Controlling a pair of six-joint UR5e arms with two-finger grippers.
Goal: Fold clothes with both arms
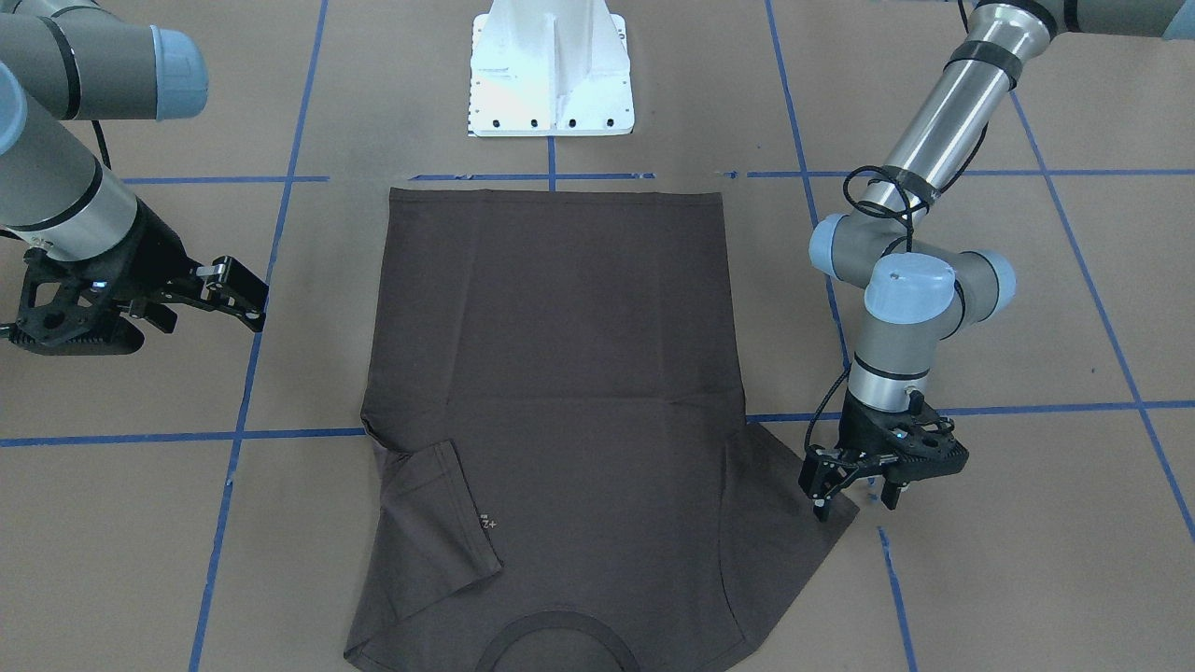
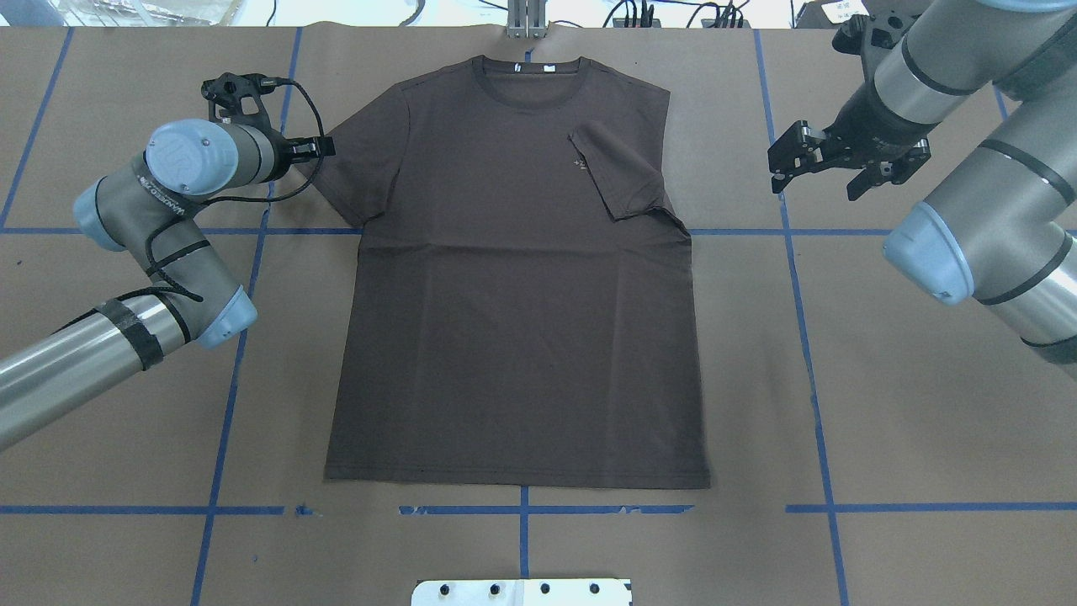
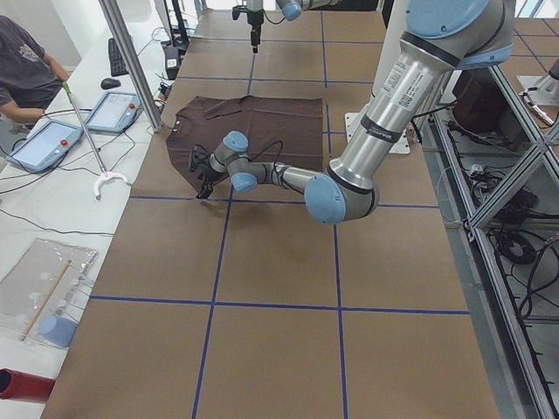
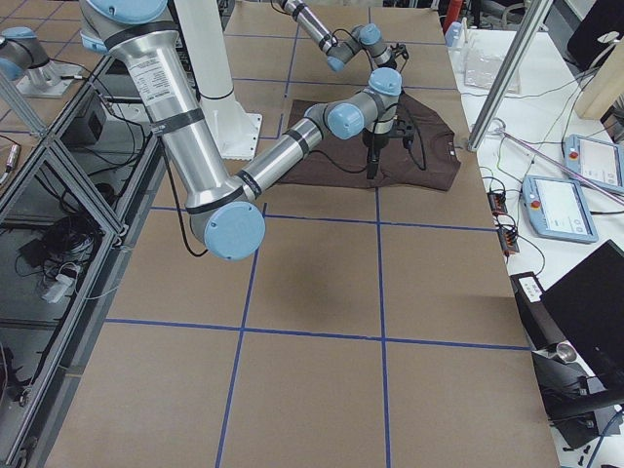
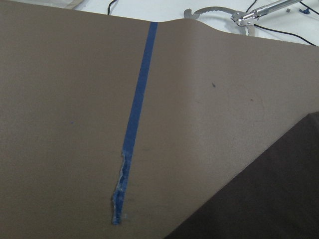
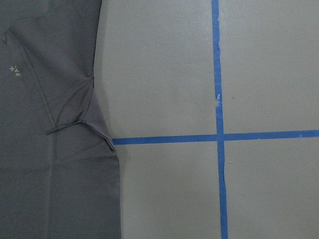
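Observation:
The dark brown T-shirt (image 2: 522, 320) lies flat on the brown table, collar (image 2: 526, 80) at the far edge, hem toward the robot's base. One sleeve (image 2: 623, 172) is folded inward over the chest beside the pale logo (image 2: 579, 162). The other sleeve lies spread out flat. My left gripper (image 1: 854, 495) is open and low at that sleeve's tip, with one finger at the fabric's edge. The left wrist view shows mostly bare table, with the sleeve edge (image 5: 269, 199) in a corner. My right gripper (image 2: 812, 168) is open and empty, over bare table beside the folded sleeve. The right wrist view shows the shirt's side (image 6: 50, 149).
The white base pedestal (image 1: 551, 70) stands just beyond the hem. Blue tape lines (image 2: 808, 337) grid the table. An operator's desk with pendant tablets (image 3: 52, 144) runs along the table's far edge.

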